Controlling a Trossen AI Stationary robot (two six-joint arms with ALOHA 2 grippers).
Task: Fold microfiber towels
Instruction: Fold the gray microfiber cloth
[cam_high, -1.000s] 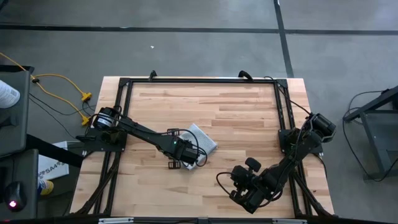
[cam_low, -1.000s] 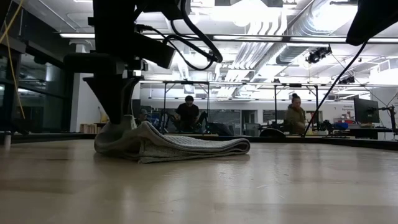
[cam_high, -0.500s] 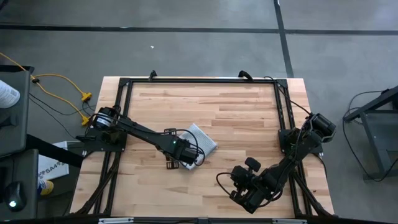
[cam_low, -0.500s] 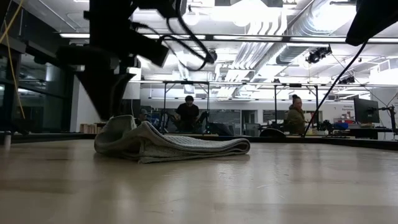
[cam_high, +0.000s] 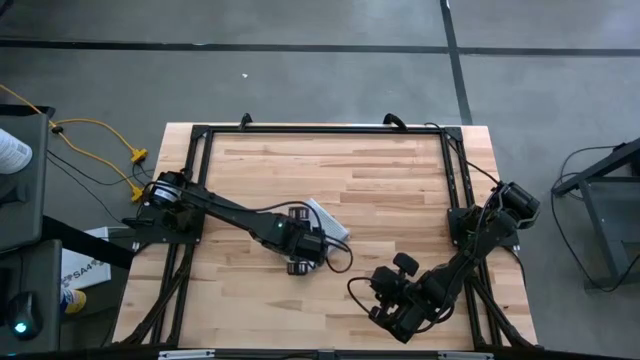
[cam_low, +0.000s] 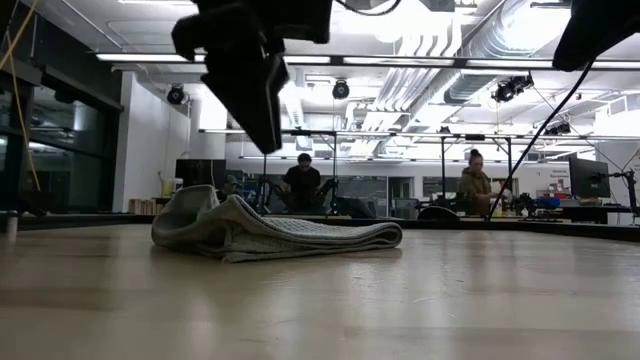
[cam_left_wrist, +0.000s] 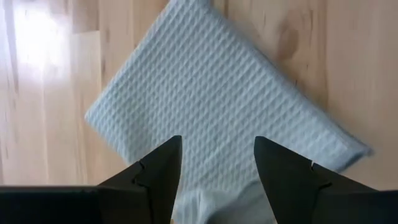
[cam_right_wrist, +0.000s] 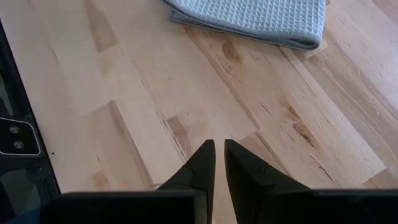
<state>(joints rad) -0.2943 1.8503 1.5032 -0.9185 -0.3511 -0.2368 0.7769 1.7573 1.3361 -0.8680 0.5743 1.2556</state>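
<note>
While the left claw hangs above the table with its two dark fingers spread wide and nothing between them, the towel lies directly beneath it, folded into a compact rectangle. Pale grey-blue cloth, fine ribbed grid texture; its folded edges run at an angle to the wood grain. Seen from overhead, the left claw covers most of the towel, and only one corner strip shows on the side of the claw away from the arm's base. From table height the towel rests flat on the wood as a low layered bundle, with one end bunched up higher than the other; the left claw is lifted well clear above that raised end, not touching the cloth. Right claw: fingers pressed nearly together, gripping nothing, held over bare wood. The towel lies well ahead of this claw, apart from it, with a rounded folded edge facing it. Overhead, the right claw sits near the front edge of the table, with its arm reaching diagonally inward from the right side rail, well apart from the left claw and the cloth. Beyond the table, two people sit at benches in the room behind.
</note>
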